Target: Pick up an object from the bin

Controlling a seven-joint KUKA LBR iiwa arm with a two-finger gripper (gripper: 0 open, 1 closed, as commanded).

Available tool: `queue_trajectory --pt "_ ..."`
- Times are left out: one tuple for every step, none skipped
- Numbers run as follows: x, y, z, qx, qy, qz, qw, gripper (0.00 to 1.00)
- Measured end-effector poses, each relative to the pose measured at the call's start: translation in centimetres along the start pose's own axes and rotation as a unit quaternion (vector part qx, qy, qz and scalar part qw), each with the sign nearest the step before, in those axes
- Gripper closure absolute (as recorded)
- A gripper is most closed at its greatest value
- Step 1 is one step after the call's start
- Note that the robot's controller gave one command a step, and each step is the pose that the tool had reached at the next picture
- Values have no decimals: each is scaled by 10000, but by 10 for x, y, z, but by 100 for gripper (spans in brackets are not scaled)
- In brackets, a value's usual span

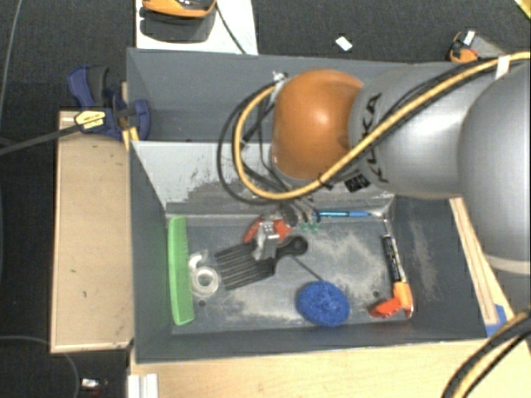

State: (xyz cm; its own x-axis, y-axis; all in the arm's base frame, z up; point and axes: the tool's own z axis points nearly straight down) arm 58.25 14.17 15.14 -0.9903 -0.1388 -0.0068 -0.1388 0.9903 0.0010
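Even overhead light is washing the bin [178,168], its slanted back wall glowing pale. Soft glare is sitting on the orange cover [311,127] and silver arm [440,139]; beneath them shadow is darkening the floor around the gripper [270,237].

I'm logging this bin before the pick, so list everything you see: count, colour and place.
green strip: one, green, along the left wall
clear ring: one, clear, beside the strip
black comb: one, black, mid-floor
red piece: one, red, by the claw
blue pen: one, blue, at the back wall
blue round pad: one, blue, front middle
black tool: one, orange-tipped, right side
bin: one, grey
arm: one, silver with orange cover, from the right
claw: one, over the black comb
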Motion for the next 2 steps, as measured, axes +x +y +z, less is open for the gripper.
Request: queue_trajectory --pt "3 -31 16 -2 3 -2020 9794 0" --pt "17 -36 47 -8 32 -1900 9818 0"
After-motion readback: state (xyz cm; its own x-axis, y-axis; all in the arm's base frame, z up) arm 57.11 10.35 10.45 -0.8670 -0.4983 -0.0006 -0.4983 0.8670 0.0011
